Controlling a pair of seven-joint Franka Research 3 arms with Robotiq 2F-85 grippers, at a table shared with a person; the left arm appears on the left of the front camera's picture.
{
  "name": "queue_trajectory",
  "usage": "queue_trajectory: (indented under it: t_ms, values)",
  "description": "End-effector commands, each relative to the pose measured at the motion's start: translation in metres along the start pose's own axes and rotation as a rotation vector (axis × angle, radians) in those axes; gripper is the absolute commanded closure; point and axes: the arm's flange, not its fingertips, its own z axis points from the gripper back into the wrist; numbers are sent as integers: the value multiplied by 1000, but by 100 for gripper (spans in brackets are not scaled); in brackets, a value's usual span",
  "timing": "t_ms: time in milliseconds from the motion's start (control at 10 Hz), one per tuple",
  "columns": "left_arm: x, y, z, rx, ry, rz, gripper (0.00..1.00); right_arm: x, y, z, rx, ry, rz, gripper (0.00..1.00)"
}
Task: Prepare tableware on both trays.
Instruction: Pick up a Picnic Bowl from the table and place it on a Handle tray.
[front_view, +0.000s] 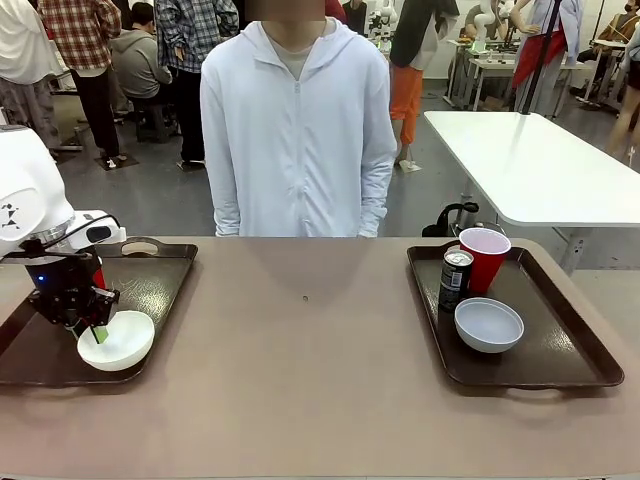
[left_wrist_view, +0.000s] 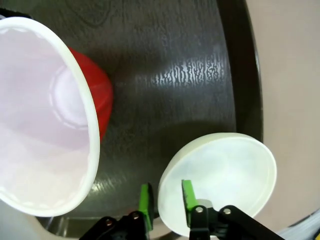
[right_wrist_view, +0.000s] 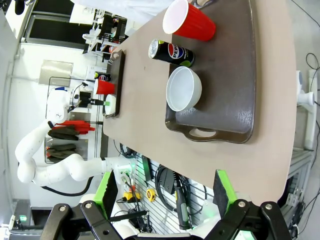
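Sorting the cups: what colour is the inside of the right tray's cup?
Pale pinkish-white inside the red cup, clearest in the right wrist view.

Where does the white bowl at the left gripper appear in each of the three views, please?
Front view: the bowl sits low left, at the near right corner of the left tray.
Left wrist view: bottom right, its rim between the left gripper's green pads.
Right wrist view: small, far left of middle.
Shared landmark: the red cup beside it.
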Motion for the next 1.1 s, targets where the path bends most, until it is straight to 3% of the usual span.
queue_trajectory:
  t_ms: [0, 100, 700, 800, 1000]
  values:
    - [-3, -1, 10, 30, 1, 10, 0, -1, 0, 1, 10, -1, 9, 0]
    - [-8, -1, 17, 28, -12, 0, 56, -1, 0, 1, 10, -1, 9, 0]
    - [-26, 26, 88, 26, -124, 43, 0, -1, 0, 1, 10, -1, 9, 0]
    - [-22, 36, 94, 24, -144, 51, 0, -1, 0, 1, 10, -1, 9, 0]
    - [-25, 15, 83, 9, -117, 30, 0, -1, 0, 1, 10, -1, 9, 0]
